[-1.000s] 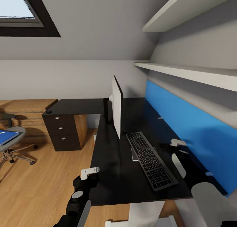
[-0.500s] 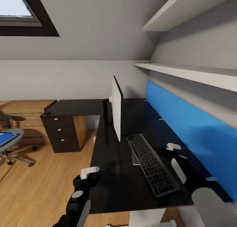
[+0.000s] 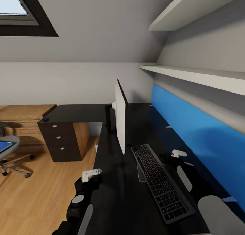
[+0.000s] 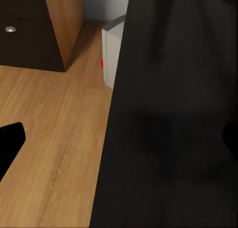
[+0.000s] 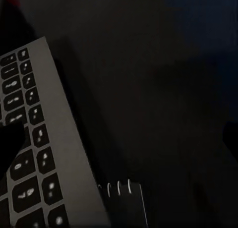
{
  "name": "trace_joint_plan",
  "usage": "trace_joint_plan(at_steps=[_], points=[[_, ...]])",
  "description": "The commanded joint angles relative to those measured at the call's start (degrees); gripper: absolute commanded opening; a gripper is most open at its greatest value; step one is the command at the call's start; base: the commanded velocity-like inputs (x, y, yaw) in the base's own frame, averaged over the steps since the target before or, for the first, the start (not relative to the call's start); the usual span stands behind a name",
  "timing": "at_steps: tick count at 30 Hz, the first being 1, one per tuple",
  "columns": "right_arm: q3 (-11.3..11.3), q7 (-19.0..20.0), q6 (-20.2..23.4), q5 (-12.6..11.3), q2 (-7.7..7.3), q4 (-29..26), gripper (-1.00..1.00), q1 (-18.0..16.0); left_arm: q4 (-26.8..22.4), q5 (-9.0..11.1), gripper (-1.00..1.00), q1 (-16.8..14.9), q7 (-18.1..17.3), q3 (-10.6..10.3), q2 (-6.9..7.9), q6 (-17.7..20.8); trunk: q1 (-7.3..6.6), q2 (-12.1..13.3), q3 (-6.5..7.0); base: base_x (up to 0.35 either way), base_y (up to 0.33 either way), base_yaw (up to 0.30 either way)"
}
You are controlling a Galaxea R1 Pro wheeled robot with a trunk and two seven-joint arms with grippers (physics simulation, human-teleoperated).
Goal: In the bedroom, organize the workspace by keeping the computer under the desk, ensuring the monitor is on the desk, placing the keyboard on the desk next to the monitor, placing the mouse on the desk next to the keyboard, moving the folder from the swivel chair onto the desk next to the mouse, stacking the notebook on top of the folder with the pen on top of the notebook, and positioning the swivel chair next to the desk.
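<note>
Sitting on the tabletop [image 3: 115, 194] already: monitor [image 3: 119, 121], keyboard [image 3: 160, 182] at its 5 o'clock. Folder [image 3: 2, 146] waits on the swivel chair [image 3: 8, 150]. Whether either end effector is open, I cannot tell.

You face a grey sloped-ceiling wall with a dark-framed skylight [image 3: 20, 15] at eleven o'clock, white shelves [image 3: 190, 75] above a blue wall panel [image 3: 204, 136] at two o'clock, warm wood flooring [image 3: 41, 190] at eight o'clock, and an oak chest [image 3: 23, 114] at nine o'clock.
</note>
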Motion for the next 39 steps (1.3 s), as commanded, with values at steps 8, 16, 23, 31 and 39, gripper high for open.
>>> trace_joint_plan(at_steps=[8, 16, 23, 31, 39], points=[[0.27, 0.12, 0.24, -0.22, 0.35, 0.62, 1.00, -0.03, -2.83, 0.60, 1.00, -0.04, 0.64, 5.03, 0.00, 0.05, 1.76, -3.24, -1.50, 0.004, 0.000, 0.000], [0.16, 0.10, 0.23, -0.15, 0.38, 0.64, 1.00, -0.03, -4.37, 6.29, 1.00, -0.04, 0.52, 15.44, 0.07, 0.15, 3.52, -6.45, -2.93, 0.000, 0.000, 0.000], [0.11, 0.02, 0.56, -0.14, 0.31, 0.58, 1.00, -0.03, -4.89, 8.74, 1.00, -0.04, 0.46, 16.12, 0.10, 0.05, 5.05, -9.26, -4.19, 0.000, 0.000, 0.000], [0.40, -0.43, 1.85, -0.23, 0.32, 0.64, 1.00, -0.03, -6.01, 8.95, 1.00, -0.04, 0.44, 16.20, 0.10, -0.10, 6.81, -12.47, -5.63, 0.000, 0.000, 0.000], [0.43, -0.53, 5.83, -0.27, 0.39, 0.64, 1.00, -0.03, -6.43, 8.94, 1.00, -0.04, 0.44, 16.17, 0.15, -0.15, 7.69, -14.07, -6.34, 0.000, 0.000, 0.000]])
